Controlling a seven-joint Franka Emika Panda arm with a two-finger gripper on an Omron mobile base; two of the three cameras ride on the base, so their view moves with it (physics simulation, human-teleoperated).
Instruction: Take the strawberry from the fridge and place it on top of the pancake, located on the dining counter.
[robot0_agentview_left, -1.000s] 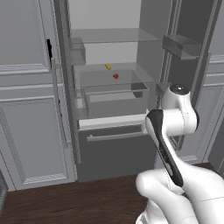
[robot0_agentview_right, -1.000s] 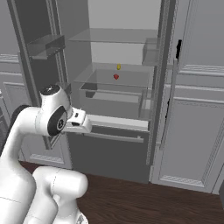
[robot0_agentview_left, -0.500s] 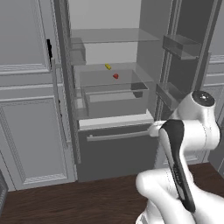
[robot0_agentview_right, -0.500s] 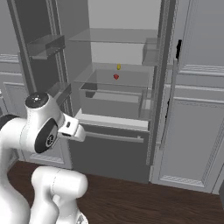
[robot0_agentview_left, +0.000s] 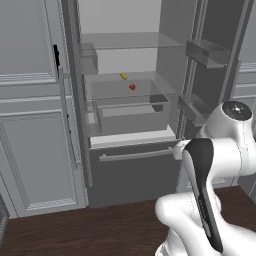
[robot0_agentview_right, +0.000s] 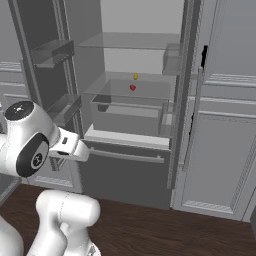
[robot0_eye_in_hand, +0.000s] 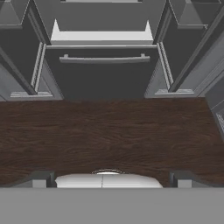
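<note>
The fridge (robot0_agentview_left: 135, 125) stands open at the middle of both base views, its top cut off by the upper edge, so how far the interior runs upward cannot be told. The arm's bulk covers the lower right of the left base view and the lower left of the right base view, hiding the foot of the door on that side.

In the hand view the gripper (robot0_eye_in_hand: 108, 179) shows as two dark finger tips (robot0_eye_in_hand: 40, 179) low in the frame, set far apart near the left and right sides, with only a white rounded shape in view between them; the fingers are spread wide and hold nothing. The white block on the arm at centre left in the right base view is the hand.

One strawberry (robot0_agentview_left: 132, 87) lies on a glass shelf at upper centre of the left base view, and at upper centre of the right base view (robot0_agentview_right: 132, 87). It is too small to make out which way its tip points or how its long axis runs. One small yellow item (robot0_agentview_left: 123, 76) sits just behind it, near but apart.

The hand view looks over a band of dark wood floor (robot0_eye_in_hand: 109, 131) toward one bottom drawer (robot0_eye_in_hand: 103, 70) with a single bar handle, at the top of the frame. Two door bins (robot0_agentview_left: 207, 52) show on the door at right in the left base view. Panelled cabinets (robot0_agentview_left: 30, 125) flank the fridge.
</note>
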